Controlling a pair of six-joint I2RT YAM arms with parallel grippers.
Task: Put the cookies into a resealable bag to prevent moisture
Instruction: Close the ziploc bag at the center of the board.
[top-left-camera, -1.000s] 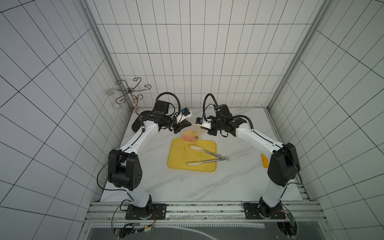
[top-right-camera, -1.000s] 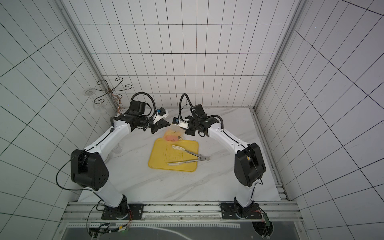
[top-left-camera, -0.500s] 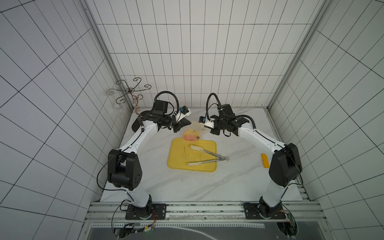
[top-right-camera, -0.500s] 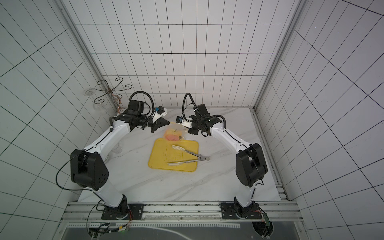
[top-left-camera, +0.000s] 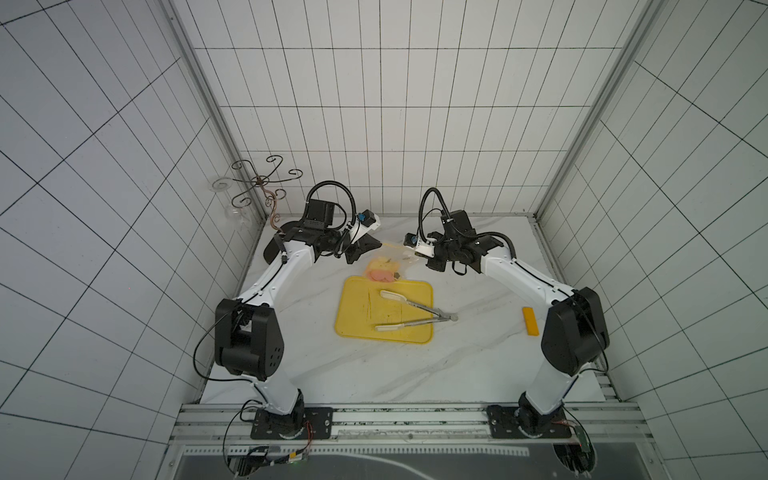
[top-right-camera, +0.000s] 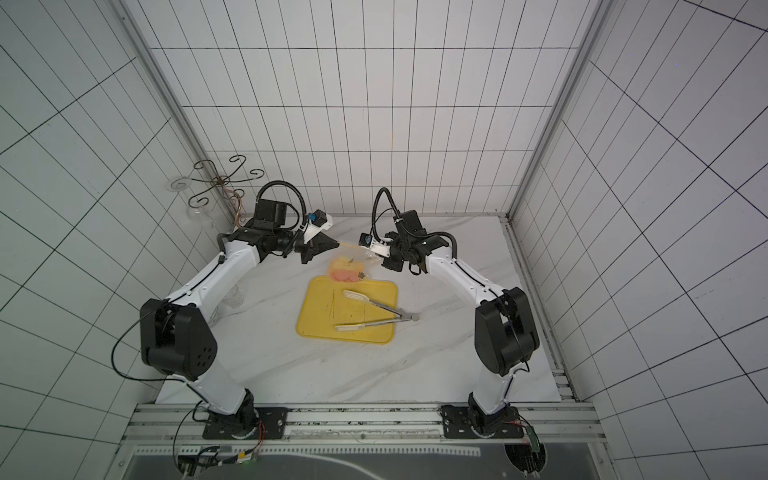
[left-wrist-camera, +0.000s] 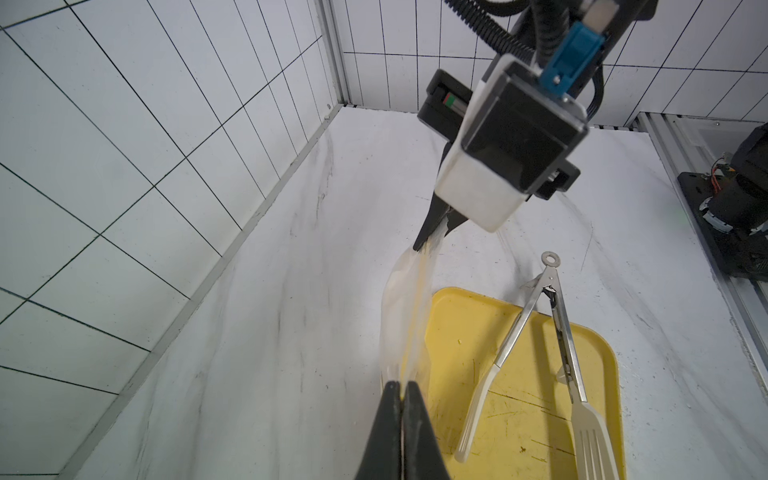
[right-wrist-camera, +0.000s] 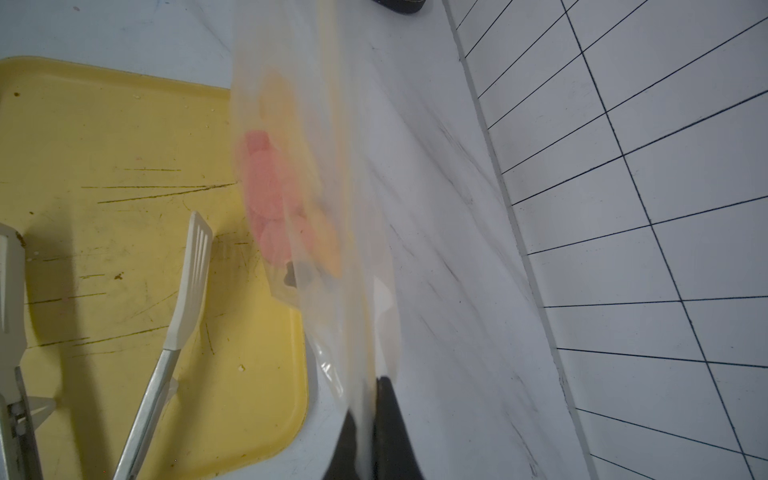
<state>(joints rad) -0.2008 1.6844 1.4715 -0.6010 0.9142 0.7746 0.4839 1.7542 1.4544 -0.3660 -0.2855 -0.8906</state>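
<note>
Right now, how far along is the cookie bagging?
Done: the cookies sit inside the resealable bag; the tray holds only tongs. In hand: left gripper and right gripper each pinch an end of the bag's top edge. Left: sealing; I cannot tell if it's closed.

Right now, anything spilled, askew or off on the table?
Nothing spilled: the cookies sit inside the resealable bag, which the left gripper and right gripper pinch by its top edge. Only the tongs lie askew, hinge end overhanging the tray.

Reaching inward with elbows bent, left gripper (left-wrist-camera: 401, 386) and right gripper (left-wrist-camera: 432, 237) facing tip to tip, apart, each pinched shut on an end of the resealable bag (left-wrist-camera: 409, 316).
</note>
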